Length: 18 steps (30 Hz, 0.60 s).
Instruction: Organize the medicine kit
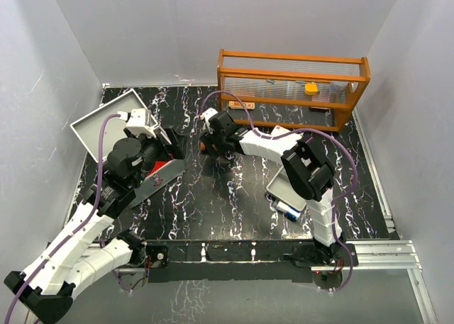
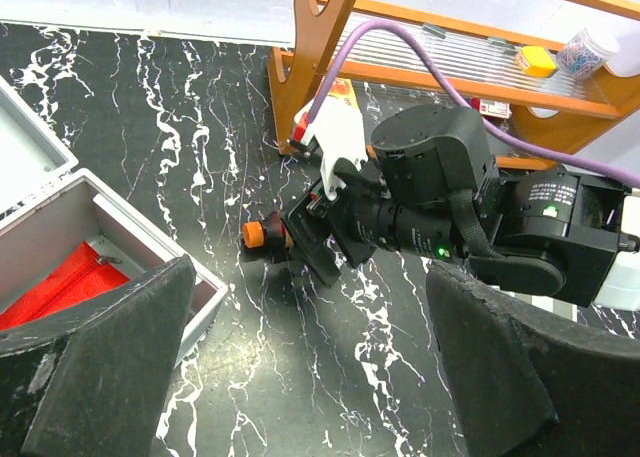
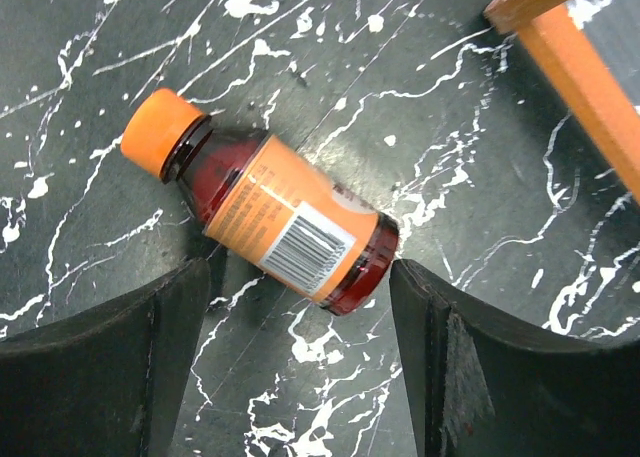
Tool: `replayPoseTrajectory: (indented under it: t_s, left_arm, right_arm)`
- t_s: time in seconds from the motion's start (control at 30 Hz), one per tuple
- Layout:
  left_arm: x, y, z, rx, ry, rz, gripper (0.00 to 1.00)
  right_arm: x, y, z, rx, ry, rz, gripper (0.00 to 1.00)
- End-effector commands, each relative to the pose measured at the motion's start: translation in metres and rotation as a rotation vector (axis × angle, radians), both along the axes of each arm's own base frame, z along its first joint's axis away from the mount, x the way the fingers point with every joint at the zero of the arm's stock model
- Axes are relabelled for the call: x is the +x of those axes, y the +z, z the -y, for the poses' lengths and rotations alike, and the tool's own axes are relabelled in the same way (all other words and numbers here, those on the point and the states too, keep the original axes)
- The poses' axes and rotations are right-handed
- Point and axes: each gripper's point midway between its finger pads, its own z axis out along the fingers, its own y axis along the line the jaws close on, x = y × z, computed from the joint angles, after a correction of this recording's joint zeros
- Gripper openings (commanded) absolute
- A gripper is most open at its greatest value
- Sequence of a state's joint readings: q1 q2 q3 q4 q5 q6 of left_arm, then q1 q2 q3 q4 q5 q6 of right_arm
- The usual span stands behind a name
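The medicine kit (image 1: pixel 157 182) is a light-grey metal case at the left, with its lid (image 1: pixel 105 120) thrown open and a red pouch (image 2: pixel 60 282) inside. A brown medicine bottle (image 3: pixel 265 212) with an orange cap (image 3: pixel 160 132) and an orange label lies on its side on the black marble table. My right gripper (image 3: pixel 300 347) is open over it. The bottle's base end lies between the fingertips, and the cap end points away. My left gripper (image 2: pixel 300 377) hangs open over bare table beside the kit's wall (image 2: pixel 150 242), with nothing between its fingers.
A wooden shelf rack (image 1: pixel 292 83) stands at the back right and holds small items, one of them yellow (image 1: pixel 311 88). Its leg (image 3: pixel 590 67) is close to the bottle. A small grey tray (image 1: pixel 287 193) lies under the right arm. The right wrist (image 2: pixel 450 207) fills the space ahead of my left gripper.
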State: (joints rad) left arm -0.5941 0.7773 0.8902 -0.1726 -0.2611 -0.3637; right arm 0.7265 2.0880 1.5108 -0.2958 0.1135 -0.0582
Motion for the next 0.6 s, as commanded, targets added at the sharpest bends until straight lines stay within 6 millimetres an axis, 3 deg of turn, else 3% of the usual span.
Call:
replayPoseTrajectory:
  t_s: [0.0, 0.13, 0.3, 0.57]
  left_arm:
    - [-0.002, 0.020, -0.002, -0.015, -0.002, 0.049, 0.99]
    - [-0.003, 0.021, -0.002, -0.012, -0.003, 0.056, 0.99]
    - [-0.004, 0.018, -0.004, -0.014, 0.001, 0.056, 0.99]
    - [-0.003, 0.014, -0.001, -0.017, -0.008, 0.044, 0.99]
  right_arm:
    - [0.021, 0.039, -0.006, 0.032, -0.076, 0.089, 0.72]
    - [0.016, 0.049, -0.004, 0.067, -0.111, 0.079, 0.75]
    - [0.012, 0.073, 0.002, 0.237, -0.328, 0.069, 0.75]
    - [0.019, 0.065, 0.007, 0.448, -0.737, 0.029, 0.73]
